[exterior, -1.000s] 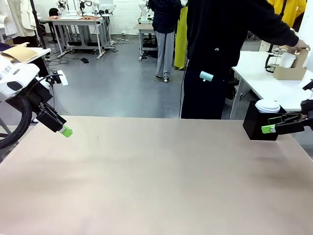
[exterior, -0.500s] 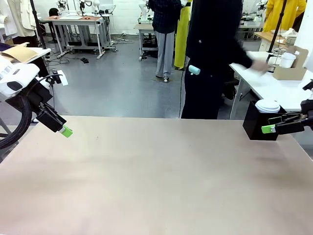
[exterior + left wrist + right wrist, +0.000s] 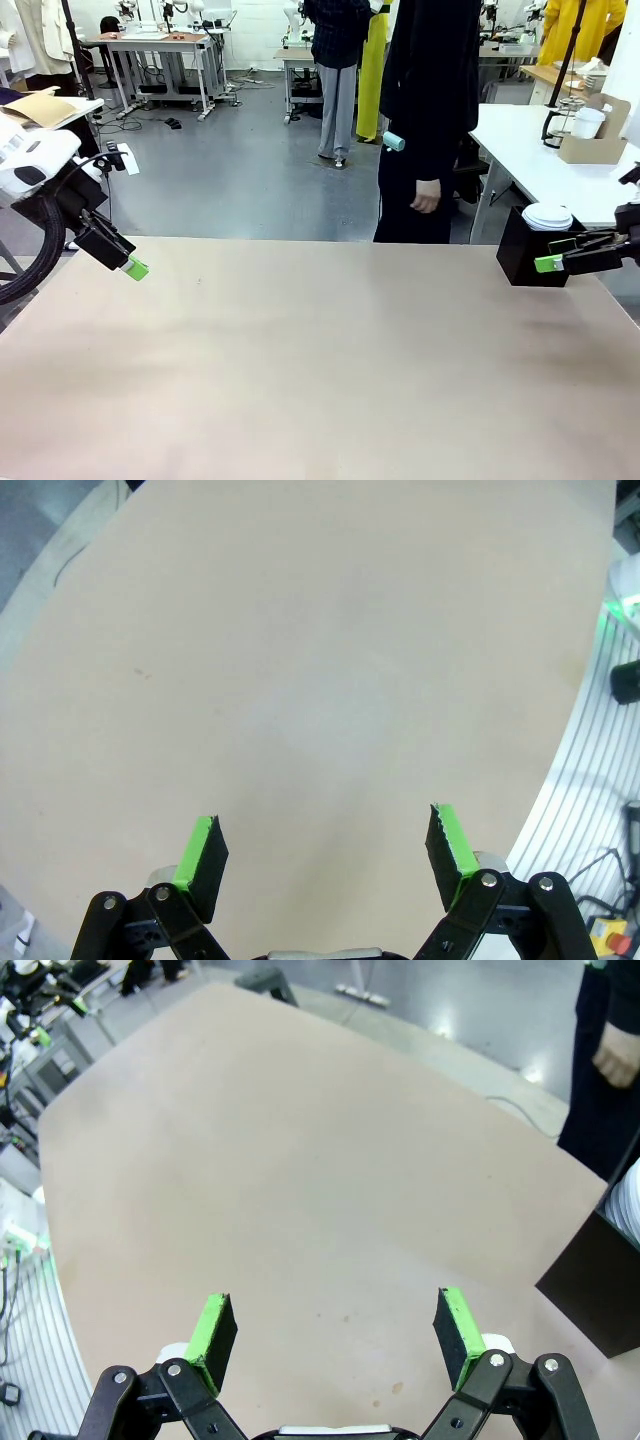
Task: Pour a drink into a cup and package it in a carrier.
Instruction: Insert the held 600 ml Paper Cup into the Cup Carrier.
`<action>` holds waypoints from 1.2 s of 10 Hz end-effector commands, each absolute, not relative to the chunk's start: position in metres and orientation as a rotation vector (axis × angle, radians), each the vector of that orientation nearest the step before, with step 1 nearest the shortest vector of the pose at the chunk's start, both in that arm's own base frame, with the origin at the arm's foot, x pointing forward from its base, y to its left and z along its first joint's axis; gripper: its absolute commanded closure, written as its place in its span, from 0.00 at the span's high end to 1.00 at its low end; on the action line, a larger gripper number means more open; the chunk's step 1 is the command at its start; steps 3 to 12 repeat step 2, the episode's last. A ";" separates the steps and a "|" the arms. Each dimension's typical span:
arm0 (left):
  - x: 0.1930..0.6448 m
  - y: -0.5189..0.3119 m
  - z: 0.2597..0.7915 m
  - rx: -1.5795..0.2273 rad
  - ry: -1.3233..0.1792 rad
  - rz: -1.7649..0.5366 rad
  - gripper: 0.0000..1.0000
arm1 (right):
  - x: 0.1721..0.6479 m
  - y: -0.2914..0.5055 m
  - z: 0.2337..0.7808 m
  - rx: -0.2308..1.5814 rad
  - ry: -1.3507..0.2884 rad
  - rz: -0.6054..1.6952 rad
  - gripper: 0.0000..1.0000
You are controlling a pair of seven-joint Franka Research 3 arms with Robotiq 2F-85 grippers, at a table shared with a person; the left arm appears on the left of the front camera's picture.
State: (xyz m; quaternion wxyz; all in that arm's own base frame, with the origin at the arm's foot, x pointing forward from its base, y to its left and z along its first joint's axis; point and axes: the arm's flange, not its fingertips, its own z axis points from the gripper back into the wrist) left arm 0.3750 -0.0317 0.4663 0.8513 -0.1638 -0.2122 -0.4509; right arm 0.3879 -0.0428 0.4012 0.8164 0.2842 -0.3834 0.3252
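Observation:
On the white side table (image 3: 530,165) at the back right stand a glass jug (image 3: 561,120) with a black handle, a white cup (image 3: 587,122) and the brown cardboard carrier (image 3: 590,148). The cup rises from the carrier. The drink inside the jug is too small to make out. My left gripper (image 3: 133,266) (image 3: 325,845) hangs open over the left edge of the beige table (image 3: 320,360), with nothing between its fingers. My right gripper (image 3: 553,254) (image 3: 335,1328) stands open at the right edge, just in front of a black box (image 3: 525,258), and holds nothing.
The black box (image 3: 595,1280) carries a stack of white lids (image 3: 548,215). A person in dark clothes stands at the far side, one hand (image 3: 427,197) hanging down. Other tables and people are farther back.
The person has drawn the arm back from the carrier on the side table and now stands upright behind my table. Neither arm has moved.

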 end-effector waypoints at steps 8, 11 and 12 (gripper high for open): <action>0.375 -0.033 0.467 -0.360 -0.447 -0.938 1.00 | 0.388 -0.043 0.401 0.616 -0.828 0.699 1.00; 0.375 -0.033 0.467 -0.360 -0.447 -0.938 1.00 | 0.388 -0.043 0.401 0.616 -0.828 0.699 1.00; 0.375 -0.033 0.467 -0.360 -0.447 -0.938 1.00 | 0.388 -0.043 0.401 0.616 -0.828 0.699 1.00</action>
